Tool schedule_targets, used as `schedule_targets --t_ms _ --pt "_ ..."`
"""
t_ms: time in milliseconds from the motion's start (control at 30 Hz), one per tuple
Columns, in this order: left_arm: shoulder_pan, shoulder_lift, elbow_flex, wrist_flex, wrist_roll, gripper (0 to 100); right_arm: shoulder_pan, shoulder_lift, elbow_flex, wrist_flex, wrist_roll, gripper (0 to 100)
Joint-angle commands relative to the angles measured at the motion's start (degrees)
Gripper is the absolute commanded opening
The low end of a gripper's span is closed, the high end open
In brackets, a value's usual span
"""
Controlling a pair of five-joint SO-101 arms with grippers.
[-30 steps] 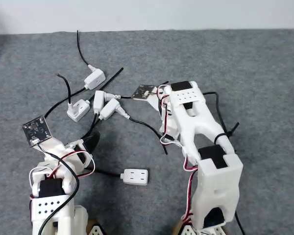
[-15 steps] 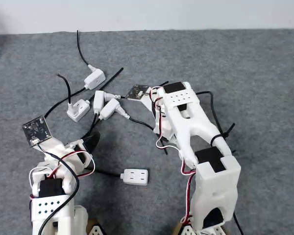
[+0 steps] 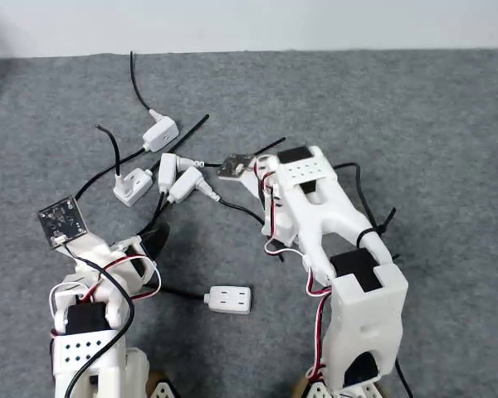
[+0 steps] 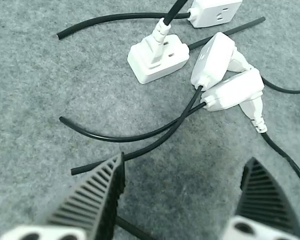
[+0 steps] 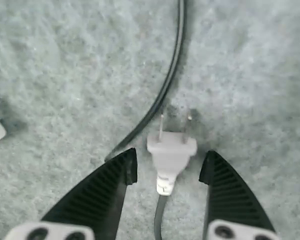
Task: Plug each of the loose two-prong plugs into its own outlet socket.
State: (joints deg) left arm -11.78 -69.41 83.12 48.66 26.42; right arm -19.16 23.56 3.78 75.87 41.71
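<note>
Grey felt covers the whole bench [image 3: 448,124]. Nearest us lies a lone socket block [image 3: 229,299], our landmark, with its cord running off to the left. Just left of that block and a little beyond it, the left arm [image 3: 91,332] has its jaws spread wide over felt crossed by black cords, gripping nothing. Beyond the block and slightly right, the right arm [image 3: 315,199] has its jaws parted on either side of the loose plug [image 5: 171,147], not clamped on it. The plug lies flat, with its prongs pointing away from the wrist.

We judge the plug light, with a hard moulded body, two thin prongs that could bend, and a springy cord likely to tug it off line. We would take it across the flat sides of the body, behind the prongs, never by the cord.

Farthest from the lone block sit four more: a side-by-side pair [image 3: 185,184] that seems to carry white plugs already, a third block [image 3: 133,186] and a fourth block [image 3: 160,133]. That makes five socket blocks and one loose plug that we can count.
</note>
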Motion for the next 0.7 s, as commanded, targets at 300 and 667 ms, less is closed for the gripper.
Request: schedule_targets --t_ms 300,667 --pt "-0.2 -0.6 -0.6 0.1 -0.4 35 0.0 -2.6 1.9 -4.7 0.0 20.3" --pt "-0.1 -0.6 -0.6 0.1 -0.4 35 0.0 -3.0 6.6 -9.8 2.0 0.9"
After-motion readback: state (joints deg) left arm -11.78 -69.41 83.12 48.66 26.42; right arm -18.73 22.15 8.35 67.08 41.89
